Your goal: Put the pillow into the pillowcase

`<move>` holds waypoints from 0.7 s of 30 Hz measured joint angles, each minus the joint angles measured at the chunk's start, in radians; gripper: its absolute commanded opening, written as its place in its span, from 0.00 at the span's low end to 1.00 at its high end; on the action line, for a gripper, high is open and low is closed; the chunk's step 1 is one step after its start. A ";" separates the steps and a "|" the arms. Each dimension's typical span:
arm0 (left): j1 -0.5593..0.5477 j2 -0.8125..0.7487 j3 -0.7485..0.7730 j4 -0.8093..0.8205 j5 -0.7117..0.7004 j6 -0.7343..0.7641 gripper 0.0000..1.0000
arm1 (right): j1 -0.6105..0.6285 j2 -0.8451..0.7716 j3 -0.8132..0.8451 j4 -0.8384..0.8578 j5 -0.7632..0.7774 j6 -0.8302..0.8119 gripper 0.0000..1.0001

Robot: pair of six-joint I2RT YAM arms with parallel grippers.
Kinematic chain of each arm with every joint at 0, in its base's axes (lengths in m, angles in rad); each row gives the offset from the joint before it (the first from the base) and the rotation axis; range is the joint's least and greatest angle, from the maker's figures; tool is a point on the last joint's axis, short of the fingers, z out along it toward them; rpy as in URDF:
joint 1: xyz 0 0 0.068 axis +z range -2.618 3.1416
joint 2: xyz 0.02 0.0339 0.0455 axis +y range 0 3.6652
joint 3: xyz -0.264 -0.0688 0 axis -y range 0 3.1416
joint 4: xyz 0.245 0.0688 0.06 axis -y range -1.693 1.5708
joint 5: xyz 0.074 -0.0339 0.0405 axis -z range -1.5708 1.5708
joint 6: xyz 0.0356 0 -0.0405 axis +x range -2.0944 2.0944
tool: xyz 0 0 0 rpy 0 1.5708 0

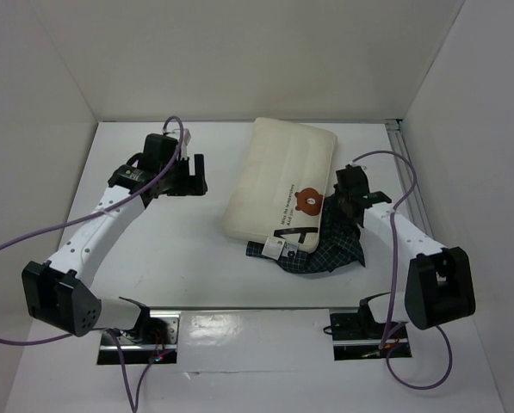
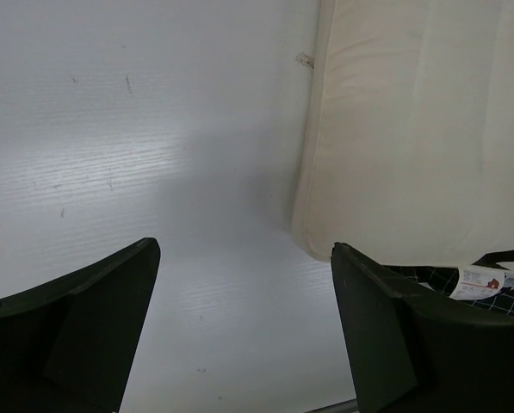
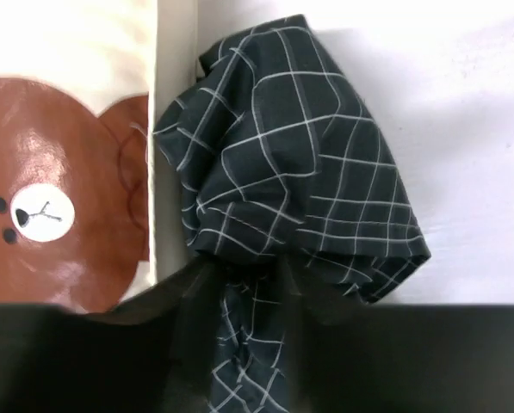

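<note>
The cream pillow (image 1: 282, 181) lies flat at the table's middle, with its bear face print (image 1: 309, 202) and black lettering near its right edge. The navy checked pillowcase (image 1: 330, 249) is bunched under and beside the pillow's near right corner. My right gripper (image 1: 338, 202) is shut on a fold of the pillowcase (image 3: 291, 163), with cloth pinched between its jaws (image 3: 244, 297), next to the bear print (image 3: 58, 215). My left gripper (image 1: 196, 175) is open and empty above the bare table, just left of the pillow (image 2: 411, 129). The left gripper (image 2: 245, 249) touches nothing.
White walls close in the table on the left, back and right. A metal rail (image 1: 409, 172) runs along the right side. A shiny strip (image 1: 257, 314) marks the near edge by the arm bases. A small tag (image 2: 480, 280) shows at the pillow's near corner.
</note>
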 measured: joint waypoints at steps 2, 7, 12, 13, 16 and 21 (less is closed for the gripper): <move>0.000 0.000 0.000 -0.004 0.000 0.000 0.94 | -0.010 0.000 0.004 0.002 0.002 0.004 0.00; 0.000 0.000 0.000 -0.013 -0.003 0.000 0.94 | -0.016 -0.008 0.100 -0.057 0.034 0.000 0.00; -0.006 0.000 0.011 -0.044 -0.078 -0.023 0.91 | -0.015 -0.034 0.433 -0.124 0.008 -0.047 0.00; -0.014 0.003 0.031 -0.060 -0.104 -0.028 0.91 | -0.010 -0.035 0.518 -0.130 -0.004 -0.057 0.00; -0.025 0.047 0.115 -0.127 -0.188 -0.068 0.91 | 0.010 -0.035 0.748 -0.084 -0.068 -0.083 0.00; -0.029 0.096 0.155 -0.189 -0.262 -0.130 0.91 | 0.106 -0.068 0.903 0.124 -0.236 -0.098 0.00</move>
